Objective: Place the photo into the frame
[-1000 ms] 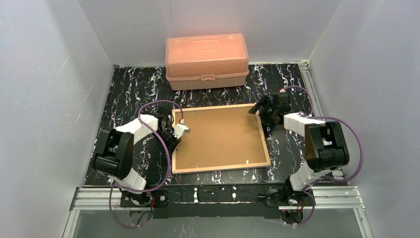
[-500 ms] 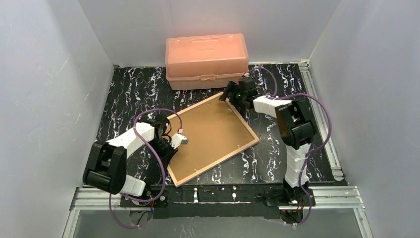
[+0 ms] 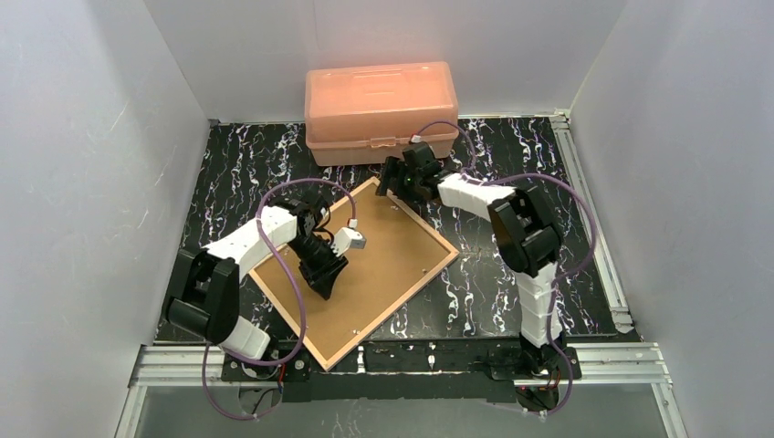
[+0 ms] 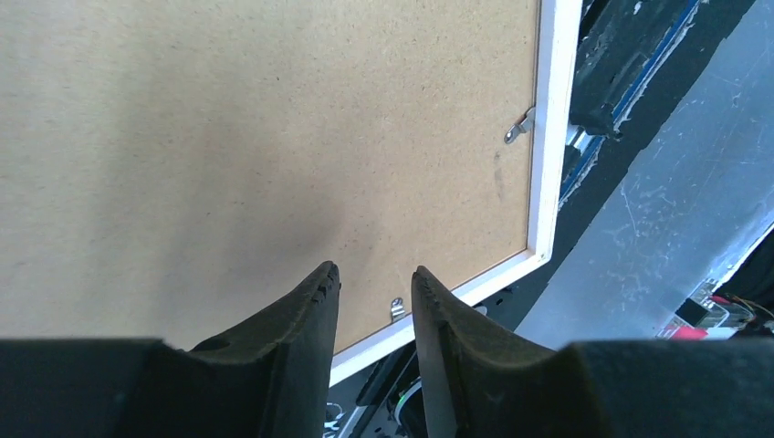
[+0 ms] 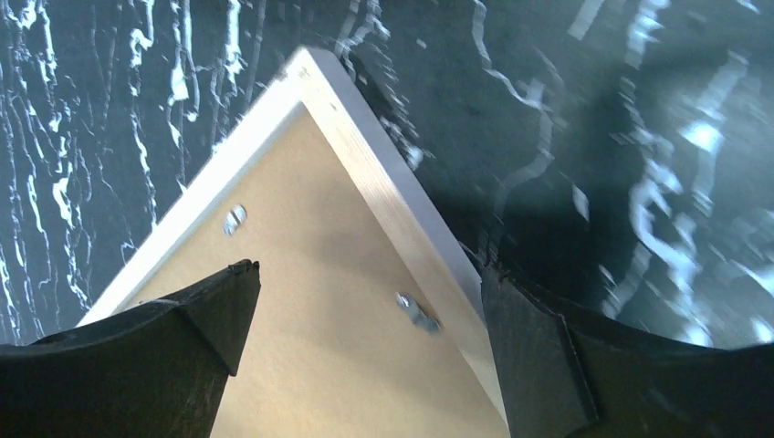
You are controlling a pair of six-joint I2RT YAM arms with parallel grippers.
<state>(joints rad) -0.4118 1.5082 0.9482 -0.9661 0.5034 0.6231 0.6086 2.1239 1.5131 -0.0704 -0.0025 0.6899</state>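
Across the bench (image 3: 237, 155), the biggest change was the frame (image 3: 387, 310): a second earlier it had lain square to the near edge, and now it sat turned like a diamond, back side up, one corner pointing at the orange box (image 3: 381, 111) and the opposite one at the arm bases. The brown backing board (image 3: 383, 255) filled it edge to edge and had turned with it. The right arm had swung in from the right side of the bench to that far corner, where the right gripper (image 3: 394, 182) stood fully released, its jaws spread to either side of the corner without closing on it. The left gripper (image 3: 326, 278) had lifted a little and hung over the left part of the board; it had been nearly clenched and was now slightly parted, with nothing between the jaws. Small metal turn clips (image 4: 518, 126) sat along the inner edge of the rail, and those in view seemed swung over the board. The photo could not be seen in any view, so it was either under the board or out of sight. Judging by that, the turning looked like repositioning for clip or board work rather than the insertion itself.
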